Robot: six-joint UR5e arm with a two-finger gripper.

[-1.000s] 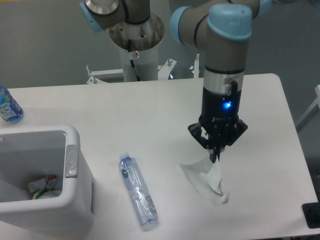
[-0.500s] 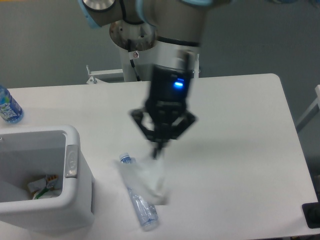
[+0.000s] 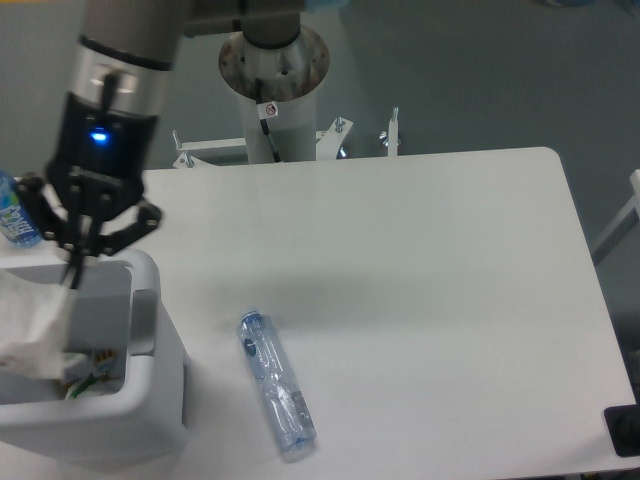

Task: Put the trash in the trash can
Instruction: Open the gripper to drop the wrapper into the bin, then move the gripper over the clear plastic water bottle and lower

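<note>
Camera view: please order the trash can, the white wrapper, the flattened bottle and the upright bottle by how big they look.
1. Trash can, largest.
2. White wrapper, hanging from the gripper; partly cut off, and nearer the camera, so unsure.
3. Flattened bottle, similar to the wrapper.
4. Upright bottle, smallest, mostly hidden.

Wrapper (image 3: 30,325) over bin (image 3: 150,420) (bottle (image 3: 276,397) flat)

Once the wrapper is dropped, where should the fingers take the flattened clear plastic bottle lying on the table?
Probably across the middle of the flattened clear plastic bottle, coming straight down from above. It lies flat on the white table, long and narrow, cap end pointing up-left, so the fingers should close across its narrow width, with bare table on both sides.
</note>
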